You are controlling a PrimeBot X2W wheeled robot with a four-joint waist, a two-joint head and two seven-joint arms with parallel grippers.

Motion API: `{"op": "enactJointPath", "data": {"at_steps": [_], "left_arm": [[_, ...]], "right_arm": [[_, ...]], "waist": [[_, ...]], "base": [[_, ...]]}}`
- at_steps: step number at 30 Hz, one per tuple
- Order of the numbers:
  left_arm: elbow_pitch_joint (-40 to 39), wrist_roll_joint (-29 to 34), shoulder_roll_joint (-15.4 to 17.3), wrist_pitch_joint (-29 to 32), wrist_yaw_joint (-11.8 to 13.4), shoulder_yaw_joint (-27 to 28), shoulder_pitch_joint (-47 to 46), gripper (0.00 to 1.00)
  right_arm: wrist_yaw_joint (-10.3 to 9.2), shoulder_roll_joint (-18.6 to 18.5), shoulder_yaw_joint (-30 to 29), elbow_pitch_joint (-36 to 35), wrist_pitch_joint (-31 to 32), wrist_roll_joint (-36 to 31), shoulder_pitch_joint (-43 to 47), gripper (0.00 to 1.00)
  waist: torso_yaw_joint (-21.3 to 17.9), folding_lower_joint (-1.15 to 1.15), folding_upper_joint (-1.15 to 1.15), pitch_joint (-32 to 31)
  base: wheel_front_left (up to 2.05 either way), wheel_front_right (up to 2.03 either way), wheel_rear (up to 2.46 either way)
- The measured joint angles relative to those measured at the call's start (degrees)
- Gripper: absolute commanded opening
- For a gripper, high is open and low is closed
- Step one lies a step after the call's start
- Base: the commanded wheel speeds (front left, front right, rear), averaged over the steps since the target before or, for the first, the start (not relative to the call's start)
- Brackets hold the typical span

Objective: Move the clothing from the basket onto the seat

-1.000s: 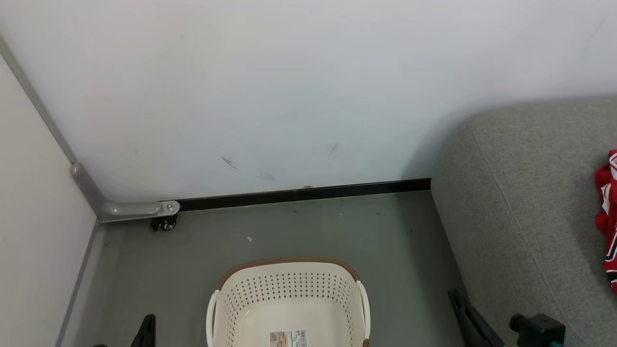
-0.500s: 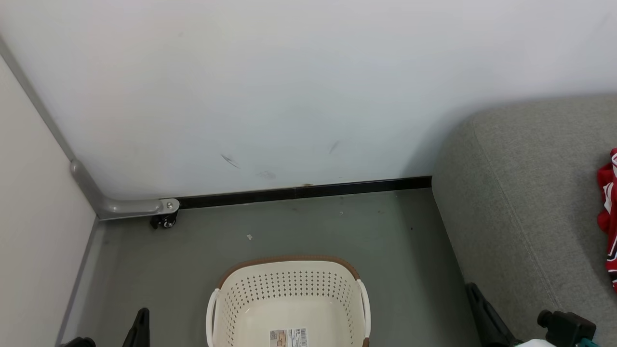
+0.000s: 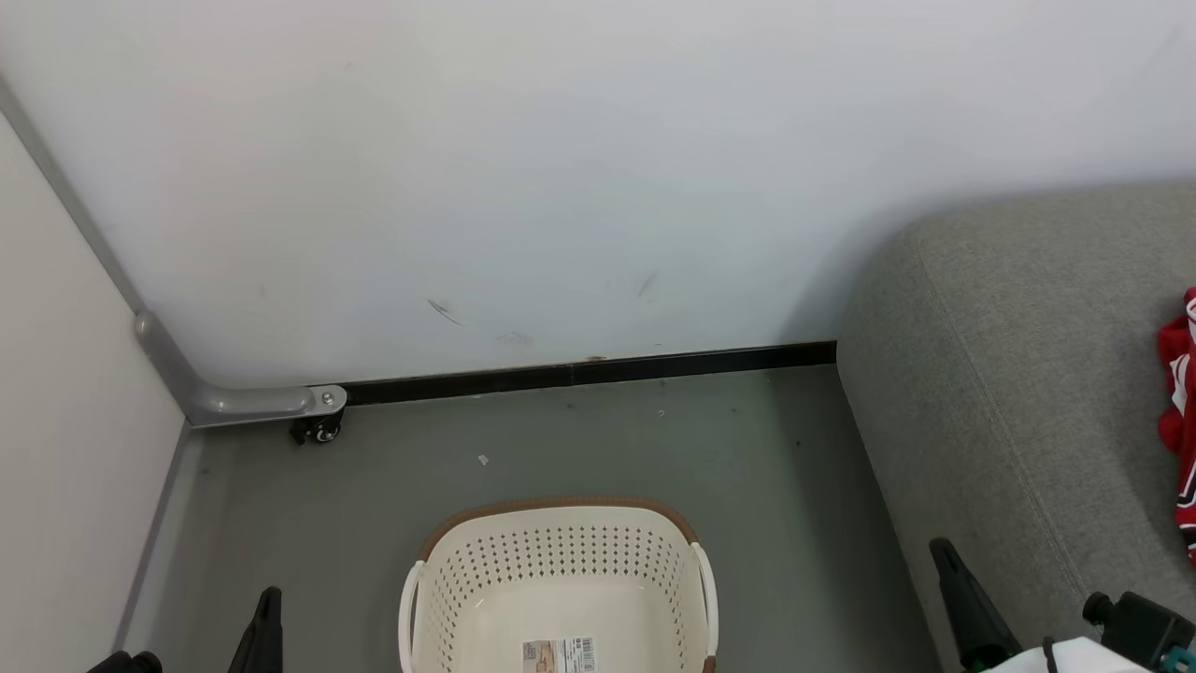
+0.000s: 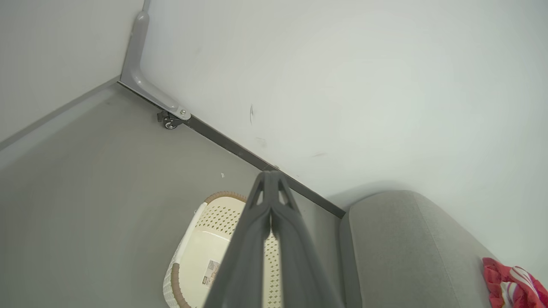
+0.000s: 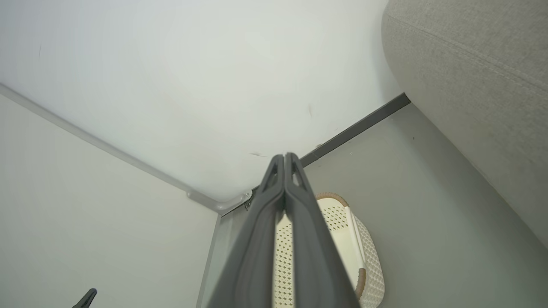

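- Near centre, on the floor: basket, bare bottom and paper label showing.
- Right side: red clothing on the seat; transfer apparently complete.
- Closed tight and empty: left end effector, right end effector.

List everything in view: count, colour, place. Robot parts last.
basket: 1, cream, brown rim, on the floor, bottom centre; no cloth in the part seen
label: 1, white, on the basket's bottom
clothing: 1 bunch, red and white, on the seat, far right
seat: 1, grey, right, by the wall
floor: 1, grey, around the basket
wall: 1, white, behind
skirting: 1, black, at the wall's foot
panel: 1, off-white, left
foot: 1, grey metal, left corner, with black caster
left gripper: 1, dark, shut, lower left
right gripper: 1, dark, shut, lower right
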Motion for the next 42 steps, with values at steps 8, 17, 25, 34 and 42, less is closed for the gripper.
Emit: {"op": "enactJointPath", "data": {"at_steps": [8, 17, 25, 34, 42], "left_arm": [[-0.2, -6.3, 0.1, 1.5, 0.0, 0.2, -0.2, 0.0], [-0.4, -13.8, 0.3, 3.1, 0.0, 0.2, -1.4, 0.0], [-0.5, -20.2, 0.4, 4.6, -0.4, 0.3, -1.9, 0.0], [-0.8, -27.1, 0.8, 6.1, -0.5, 0.4, -2.7, 0.0], [-1.2, -33.3, 0.9, 7.6, -0.5, 0.5, -3.8, 0.0]], "right_arm": [[-0.02, -0.5, -0.3, 0.9, 1.5, 7.7, -1.1, 0.0], [-0.04, -1.2, -0.7, 2.1, 3.1, 17.3, -3.3, 0.0], [-0.05, -1.9, -1.0, 3.3, 4.3, 24.9, -3.6, 0.0], [-0.05, -2.3, -1.7, 3.9, 5.5, 33.4, -5.6, 0.0], [-0.07, -2.7, -2.1, 4.8, 6.8, 40.9, -6.9, 0.0]], "waist": [[-0.1, -0.05, 0.0, 0.0], [-0.2, -0.54, 0.0, 0.5], [-0.3, -0.83, 0.0, 1.0], [-0.4, -0.91, 0.0, 1.4], [-0.5, -0.93, 0.0, 1.6]], "base": [[0.0, 0.0, 0.0], [0.0, 0.0, 0.0], [0.0, 0.0, 0.0], [0.0, 0.0, 0.0], [0.0, 0.0, 0.0]]}}
